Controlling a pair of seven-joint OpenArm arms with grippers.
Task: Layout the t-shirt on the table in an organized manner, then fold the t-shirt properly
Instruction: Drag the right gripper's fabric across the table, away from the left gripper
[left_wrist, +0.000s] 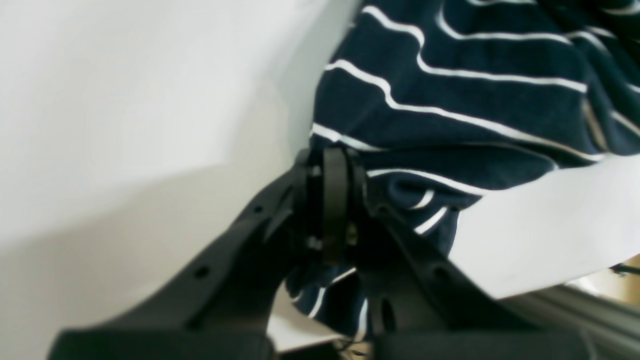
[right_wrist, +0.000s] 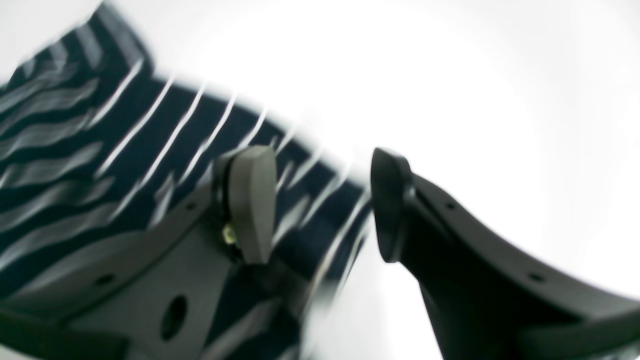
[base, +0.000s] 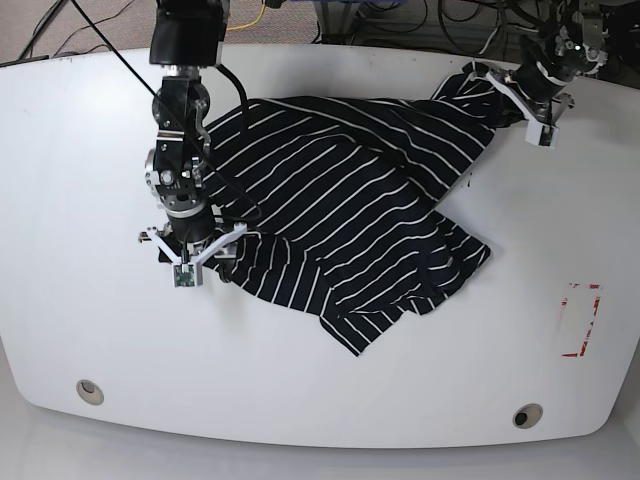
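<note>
- While the t-shirt lies rumpled on the table:
- left gripper: fingers clamped on cloth.
- right gripper: fingers wide, hem between.
- Risk: uneven pulling may bunch the cloth.

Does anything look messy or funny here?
Yes. The t-shirt lies crumpled and crooked on the table, with folds bunched up. The left claw pinches one edge shut, while the right claw is open at the other side.
</note>
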